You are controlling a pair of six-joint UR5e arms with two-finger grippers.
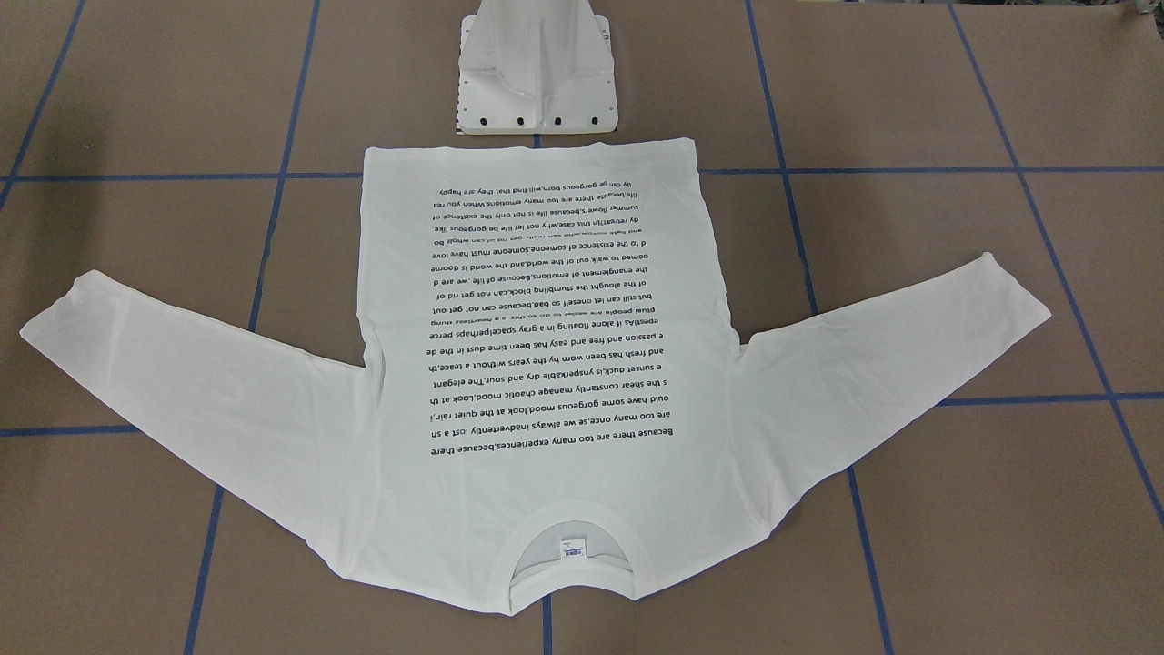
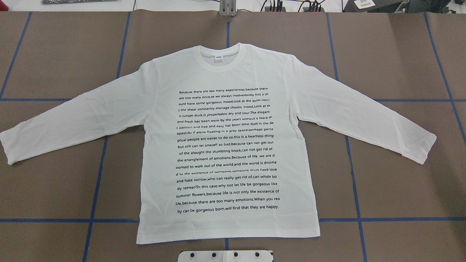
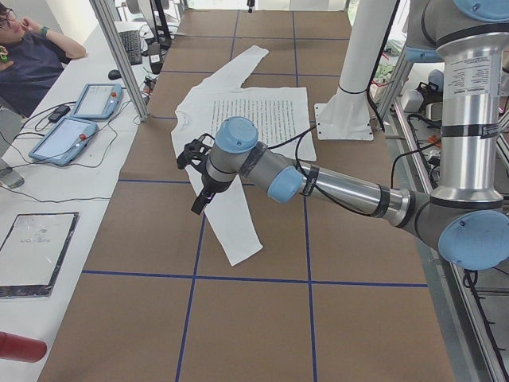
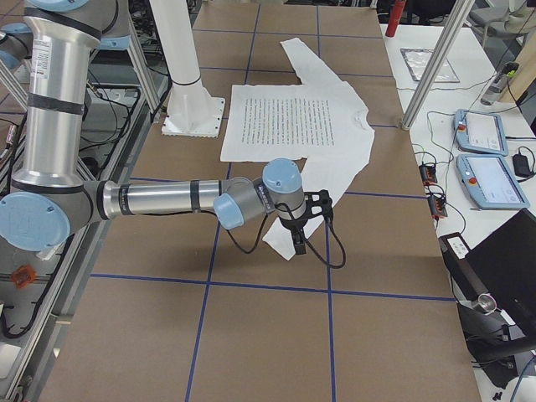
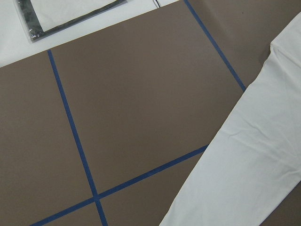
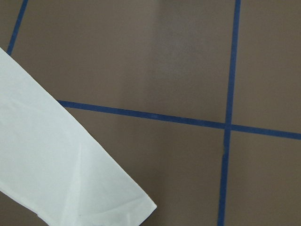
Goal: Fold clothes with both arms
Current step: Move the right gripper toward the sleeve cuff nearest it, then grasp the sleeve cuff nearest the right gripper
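The shirt (image 2: pixel 225 145) lies flat on the bench (image 2: pixel 400 200), text up, sleeves spread. The left gripper (image 3: pixel 199 203) and right gripper (image 4: pixel 299 244) hang near the cuffs; whether they are spread or pressed together, I cannot tell.

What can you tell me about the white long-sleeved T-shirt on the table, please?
The white long-sleeved T-shirt lies flat and unfolded on the brown table, printed face up. It looks like thin cotton, nearly smooth. A block of small black text fills the chest; a small label sits inside the round collar. Both sleeves spread outward, slanting toward the hem, which ends near the white pedestal base. Nothing lies on it.
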